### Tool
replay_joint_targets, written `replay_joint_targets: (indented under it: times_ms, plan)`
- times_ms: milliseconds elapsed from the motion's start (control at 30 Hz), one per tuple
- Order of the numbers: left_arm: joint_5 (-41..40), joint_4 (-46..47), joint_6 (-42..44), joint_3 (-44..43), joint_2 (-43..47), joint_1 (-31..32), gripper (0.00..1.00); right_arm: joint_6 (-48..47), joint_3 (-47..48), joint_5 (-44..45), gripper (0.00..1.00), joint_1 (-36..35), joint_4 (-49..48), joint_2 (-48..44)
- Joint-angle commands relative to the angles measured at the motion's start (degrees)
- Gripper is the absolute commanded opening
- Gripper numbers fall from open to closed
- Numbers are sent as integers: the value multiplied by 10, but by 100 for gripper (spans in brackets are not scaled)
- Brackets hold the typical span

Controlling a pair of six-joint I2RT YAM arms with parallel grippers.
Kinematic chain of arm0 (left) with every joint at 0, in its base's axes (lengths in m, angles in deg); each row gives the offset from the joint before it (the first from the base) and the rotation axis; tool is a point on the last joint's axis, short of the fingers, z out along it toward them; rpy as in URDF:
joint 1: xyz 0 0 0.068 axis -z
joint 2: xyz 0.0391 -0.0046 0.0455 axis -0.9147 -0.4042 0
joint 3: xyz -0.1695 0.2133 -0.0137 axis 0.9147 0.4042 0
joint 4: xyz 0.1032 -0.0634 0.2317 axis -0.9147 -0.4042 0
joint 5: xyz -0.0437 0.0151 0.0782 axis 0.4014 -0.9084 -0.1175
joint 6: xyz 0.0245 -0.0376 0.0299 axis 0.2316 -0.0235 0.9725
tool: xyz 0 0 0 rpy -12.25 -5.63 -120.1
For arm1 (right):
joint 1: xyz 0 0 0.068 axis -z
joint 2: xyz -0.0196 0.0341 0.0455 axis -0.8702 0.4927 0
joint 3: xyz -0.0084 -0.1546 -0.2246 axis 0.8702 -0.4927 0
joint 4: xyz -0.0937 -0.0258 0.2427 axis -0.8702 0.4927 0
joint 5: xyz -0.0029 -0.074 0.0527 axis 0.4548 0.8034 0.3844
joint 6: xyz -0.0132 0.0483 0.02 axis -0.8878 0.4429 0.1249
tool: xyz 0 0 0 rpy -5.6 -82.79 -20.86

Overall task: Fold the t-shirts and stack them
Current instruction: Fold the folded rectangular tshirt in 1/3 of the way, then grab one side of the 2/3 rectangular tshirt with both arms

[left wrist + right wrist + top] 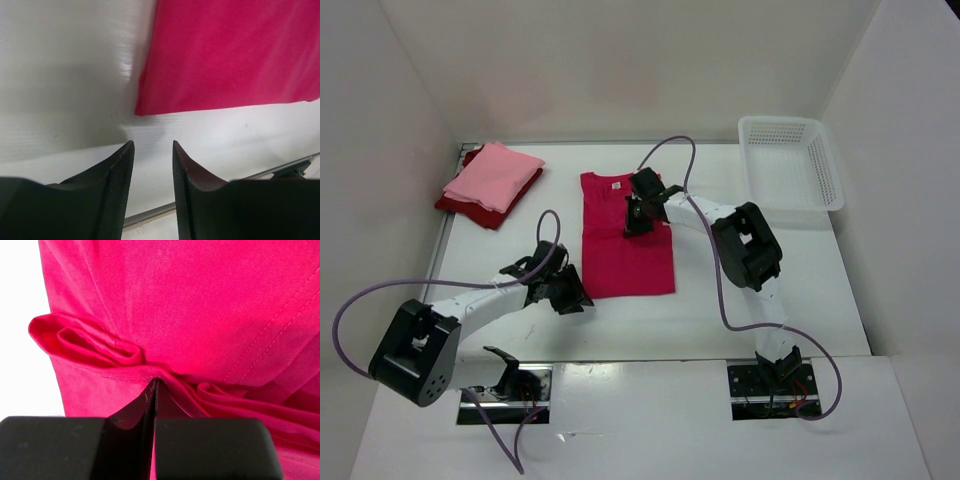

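Far-left corner of counter (pixel 820 290): pink shirt (pixel 492 176), folded, lying on top of dark red shirt (pixel 470 210), also folded. The red one shows along the near and left sides of the pink one. The stack sits slightly askew to the counter edges.

Left of middle, toward the near edge: left hand (pixel 572 297) is released. The wrist view shows a narrow gap with bare counter through it and nothing between. It is just beside the near-left corner of the crimson shirt (pixel 625 255). In the wrist view that corner is clear of the hand. Cannot tell whether the hand touches the counter.

Middle of counter: the crimson shirt lies flat as a long rectangle, collar and white label toward the far edge, hem toward the near edge.

Right of middle: right hand (pixel 638 215) is on the far-right part of the crimson shirt, below the collar. It is clenched on a bunched fold of the cloth. In the wrist view the jaws are shut tight on the fabric, a small roll of it beside them on the left and creases running right.

Far-right corner: white mesh basket (pixel 830 170), well apart from the shirts.
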Motion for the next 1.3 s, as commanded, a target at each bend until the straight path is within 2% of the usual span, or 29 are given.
replay_joint_targets:
  times_ms: [0,133,233,267,300,400,600,767,867,1067,1267]
  plan:
    - [-8,19,-15,-6,-20,-1,44,0,-4,-9,0,5,-13,-13]
    - [-25,24,-35,-12,-6,-24,44,0,-4,-49,0,23,13,-35]
    - [-38,24,-57,3,23,-37,44,0,-53,-78,14,24,7,-114]
    - [-38,31,-57,10,29,-48,44,0,-84,-86,17,24,7,-134]
    - [-38,31,-66,17,29,-53,44,5,-103,-100,28,24,0,-153]
    - [-29,62,-73,31,28,-61,44,37,-207,-112,41,29,-34,-233]
    - [-15,74,-61,8,-25,-61,41,82,-401,-86,45,50,-63,-364]
    - [-21,80,-61,8,-27,-61,39,113,-497,-75,59,96,-83,-440]
    - [-10,80,-61,3,-52,-61,39,113,-513,-69,60,104,-83,-441]
    - [-10,86,-56,-3,-59,-61,28,119,-533,-99,60,110,-102,-405]
    - [-5,86,-40,-15,-75,-61,20,113,-528,-133,49,110,-117,-369]
